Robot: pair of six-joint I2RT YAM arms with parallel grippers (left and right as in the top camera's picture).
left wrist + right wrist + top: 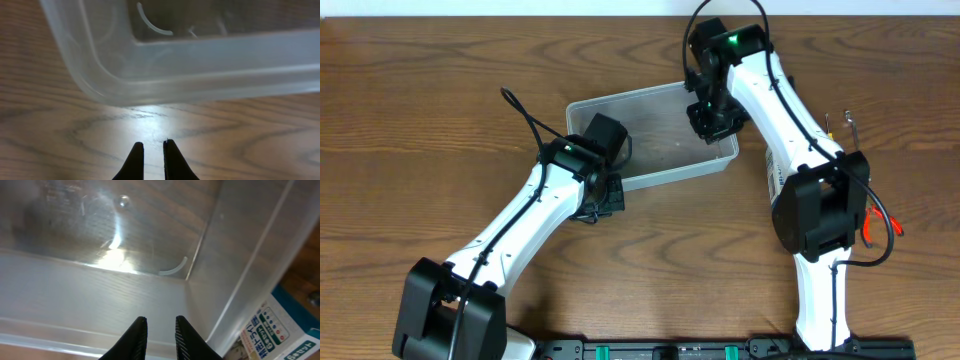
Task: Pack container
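Note:
The clear plastic container stands mid-table and looks empty. My left gripper sits low over the wood just outside the container's near left corner. Its fingers are almost together with nothing between them. My right gripper hangs over the container's right end and looks down into it. Its fingers are close together and empty, just above the container wall.
A small blue-and-white box lies outside the container beyond its right wall. Small metal tools and an orange-handled tool lie at the right of the table, near the right arm.

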